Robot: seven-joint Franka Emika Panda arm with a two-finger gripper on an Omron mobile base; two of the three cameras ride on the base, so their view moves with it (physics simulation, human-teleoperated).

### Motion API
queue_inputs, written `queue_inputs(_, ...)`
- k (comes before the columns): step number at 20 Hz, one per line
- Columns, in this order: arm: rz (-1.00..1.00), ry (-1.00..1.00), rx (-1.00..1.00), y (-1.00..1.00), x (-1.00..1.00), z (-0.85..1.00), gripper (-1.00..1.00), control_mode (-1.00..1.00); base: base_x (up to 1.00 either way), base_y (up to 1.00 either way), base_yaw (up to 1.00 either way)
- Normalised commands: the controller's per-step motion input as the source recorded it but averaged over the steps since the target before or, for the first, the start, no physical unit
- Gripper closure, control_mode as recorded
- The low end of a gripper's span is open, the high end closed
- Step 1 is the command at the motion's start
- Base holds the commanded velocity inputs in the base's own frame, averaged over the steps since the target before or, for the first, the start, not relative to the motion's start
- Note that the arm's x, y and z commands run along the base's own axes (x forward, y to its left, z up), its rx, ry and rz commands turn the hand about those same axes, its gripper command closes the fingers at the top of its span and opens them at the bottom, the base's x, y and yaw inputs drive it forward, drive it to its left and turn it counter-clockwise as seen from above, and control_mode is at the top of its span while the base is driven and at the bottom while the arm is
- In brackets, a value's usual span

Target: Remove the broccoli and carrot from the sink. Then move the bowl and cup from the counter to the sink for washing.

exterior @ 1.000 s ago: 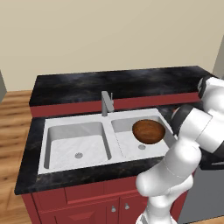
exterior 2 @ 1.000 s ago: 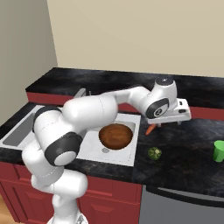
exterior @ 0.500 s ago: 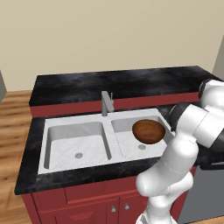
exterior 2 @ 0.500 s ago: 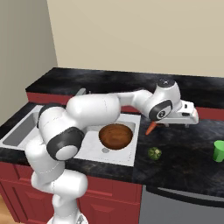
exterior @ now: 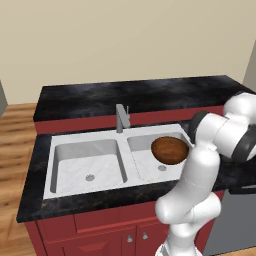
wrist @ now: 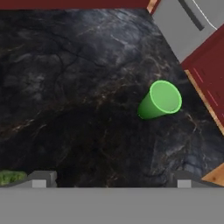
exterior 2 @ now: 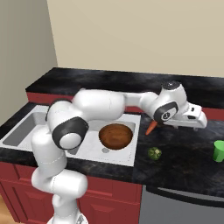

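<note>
I see the bowl [exterior 2: 116,135] sitting in the right basin of the sink [exterior: 65,145], tilted a little against the basin's wall, close to the drain. The left basin lies bare beside it, with the faucet [exterior: 121,117] standing at the centre back between the two.

The carrot [exterior 2: 151,127] lies on the counter [exterior 2: 183,162] just beside the sink's right rim, partly hidden under my arm. The broccoli [exterior 2: 153,153] rests on the counter a little nearer the front edge, apart from the carrot. In my hand view a sliver of its green shows at the lower left, next to one finger.

The cup [wrist: 160,101] stands upright on the counter, well to the right of the broccoli and near the counter's end. In the right base view I find it at the far right edge [exterior 2: 218,151].

My gripper [exterior 2: 196,119] hangs over the counter between the carrot and the cup, above the stone and touching nothing. In the hand view its fingertips [wrist: 40,179] are spread wide at the bottom, with bare counter between them, and the cup lies ahead and apart from them. Nothing is held.
</note>
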Motion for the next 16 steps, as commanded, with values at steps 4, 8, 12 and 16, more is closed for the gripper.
queue_inputs(4,-0.03,0.0,0.03,-0.34,-0.1,0.0,-1.0,-1.0,0.0,0.0,0.0)
queue_inputs(8,0.0,0.0,0.05,-0.29,-0.08,0.0,-1.0,-1.0,0.0,0.0,0.0)
queue_inputs(12,0.0,0.0,0.05,-0.29,-0.07,0.01,-1.0,-1.0,0.0,0.0,0.0)
queue_inputs(16,0.0,0.0,0.02,-0.28,-0.02,0.0,-1.0,-1.0,0.0,0.0,0.0)
